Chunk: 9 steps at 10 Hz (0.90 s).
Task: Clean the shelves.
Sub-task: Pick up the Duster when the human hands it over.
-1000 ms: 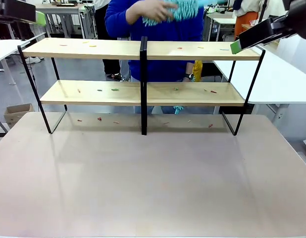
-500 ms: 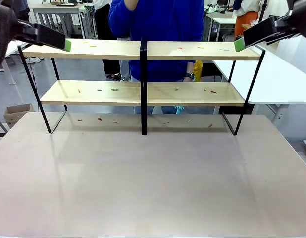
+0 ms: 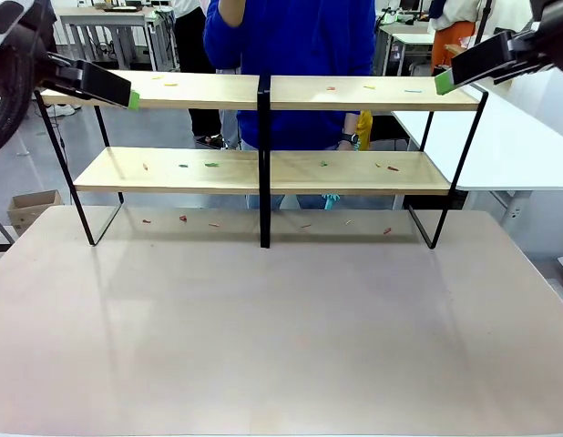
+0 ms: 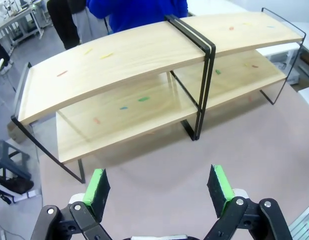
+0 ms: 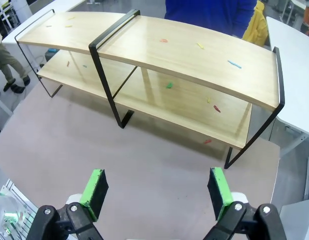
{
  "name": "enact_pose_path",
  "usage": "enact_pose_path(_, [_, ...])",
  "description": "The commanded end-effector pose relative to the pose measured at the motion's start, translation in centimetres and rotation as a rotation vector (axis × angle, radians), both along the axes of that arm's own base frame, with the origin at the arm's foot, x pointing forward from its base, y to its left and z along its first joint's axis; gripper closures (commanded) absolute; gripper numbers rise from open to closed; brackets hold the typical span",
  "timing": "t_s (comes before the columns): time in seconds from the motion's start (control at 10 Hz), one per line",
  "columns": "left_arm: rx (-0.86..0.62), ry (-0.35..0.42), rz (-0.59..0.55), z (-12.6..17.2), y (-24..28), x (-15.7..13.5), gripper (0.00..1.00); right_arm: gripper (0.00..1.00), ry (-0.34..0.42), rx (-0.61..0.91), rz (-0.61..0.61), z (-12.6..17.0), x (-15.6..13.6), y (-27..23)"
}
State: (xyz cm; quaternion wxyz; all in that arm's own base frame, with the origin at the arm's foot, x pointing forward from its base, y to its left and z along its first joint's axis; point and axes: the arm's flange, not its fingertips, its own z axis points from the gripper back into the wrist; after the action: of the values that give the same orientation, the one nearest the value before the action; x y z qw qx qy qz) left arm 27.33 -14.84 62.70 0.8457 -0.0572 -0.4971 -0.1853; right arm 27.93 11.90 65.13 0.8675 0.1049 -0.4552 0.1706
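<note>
Shelves (image 3: 172,89), left pincer (image 4: 158,176) wide, seemingly clear

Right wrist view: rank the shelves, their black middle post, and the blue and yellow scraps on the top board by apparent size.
1. shelves
2. middle post
3. blue scrap
4. yellow scrap

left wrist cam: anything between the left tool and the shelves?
No. In the left wrist view the stretch between the left tool and the shelves is bare tabletop.
</note>
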Motion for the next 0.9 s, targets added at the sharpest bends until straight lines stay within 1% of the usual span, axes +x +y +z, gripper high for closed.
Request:
enact_pose_path(0.0, [0.009,0.005,0.011,-0.7,0.0,-0.3,0.00,0.00,-0.005,0.018,-0.010,-0.4,0.6,-0.2])
enact_pose_path(0.3, [0.031,0.024,0.012,-1.1,-0.3,-0.1,0.00,0.00,-0.004,0.014,-0.008,-0.4,0.8,-0.2])
enact_pose_path(0.4, [0.038,0.035,0.037,-1.0,-0.3,0.0,0.00,0.00,-0.003,0.012,-0.009,-0.4,0.8,-0.2])
enact_pose_path(0.5, [0.059,0.080,0.057,-1.1,-0.3,0.2,0.00,0.00,-0.006,0.011,-0.008,-0.4,0.8,-0.2])
enact_pose_path(0.6, [0.023,0.030,0.003,-0.7,-0.2,0.3,0.00,0.00,-0.014,0.016,-0.016,-0.4,0.9,0.0])
enact_pose_path(0.8, [0.023,0.030,0.003,-0.7,-0.2,0.3,0.00,0.00,-0.012,0.037,-0.041,-0.3,0.8,1.1])
